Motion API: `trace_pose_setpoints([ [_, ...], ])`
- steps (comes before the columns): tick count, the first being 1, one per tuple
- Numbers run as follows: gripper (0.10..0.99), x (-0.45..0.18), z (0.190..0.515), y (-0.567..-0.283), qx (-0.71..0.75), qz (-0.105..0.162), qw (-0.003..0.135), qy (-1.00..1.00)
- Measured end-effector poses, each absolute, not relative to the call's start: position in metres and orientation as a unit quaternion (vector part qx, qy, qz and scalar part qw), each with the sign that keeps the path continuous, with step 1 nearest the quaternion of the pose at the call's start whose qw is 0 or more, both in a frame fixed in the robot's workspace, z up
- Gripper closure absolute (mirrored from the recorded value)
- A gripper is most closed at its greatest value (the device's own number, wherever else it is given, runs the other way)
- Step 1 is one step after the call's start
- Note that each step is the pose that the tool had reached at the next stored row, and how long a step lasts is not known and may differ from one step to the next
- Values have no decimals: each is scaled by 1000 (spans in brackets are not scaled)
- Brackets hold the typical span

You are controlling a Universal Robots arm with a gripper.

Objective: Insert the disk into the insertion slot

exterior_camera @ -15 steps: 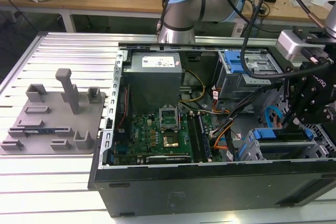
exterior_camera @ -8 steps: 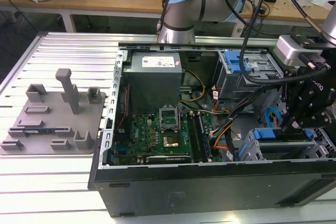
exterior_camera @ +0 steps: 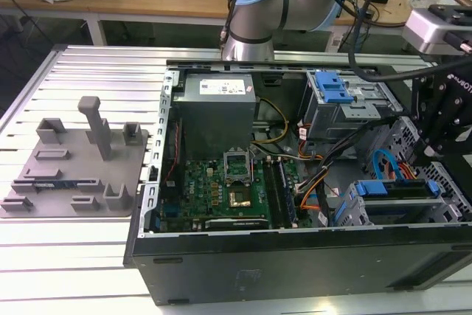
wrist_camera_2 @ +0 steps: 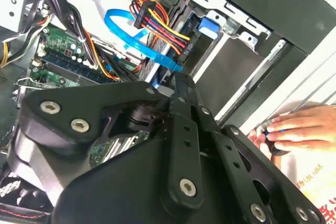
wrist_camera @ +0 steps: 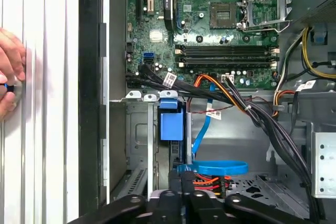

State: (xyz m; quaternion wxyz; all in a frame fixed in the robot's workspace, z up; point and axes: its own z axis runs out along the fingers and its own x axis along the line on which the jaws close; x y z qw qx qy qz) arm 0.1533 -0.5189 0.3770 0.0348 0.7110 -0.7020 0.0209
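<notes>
Open black computer case [exterior_camera: 295, 263] lay on the slatted aluminium table [exterior_camera: 74, 256]. Black gripper [wrist_camera: 181, 184] hung over the small grey metal drive cage [wrist_camera: 142, 135]. A looped flat blue data cable [wrist_camera: 220, 167] and a bundle of orange, red and black wires [wrist_camera: 220, 90] crowded the space beside it. A person's hand [wrist_camera: 10, 72] rested on the slats just outside the case wall. Table beyond was open, apart from a grey plastic fixture plate [exterior_camera: 74, 167].

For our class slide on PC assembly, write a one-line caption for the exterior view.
Open computer case on a slatted metal table, motherboard exposed, robot arm reaching in from behind.
</notes>
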Motion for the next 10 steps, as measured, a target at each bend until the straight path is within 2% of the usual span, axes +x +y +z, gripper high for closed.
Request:
trace_pose_setpoints([
  [1,980,153,377,-518,711,22,36,-702],
  [10,980,153,377,-518,711,22,36,-702],
])
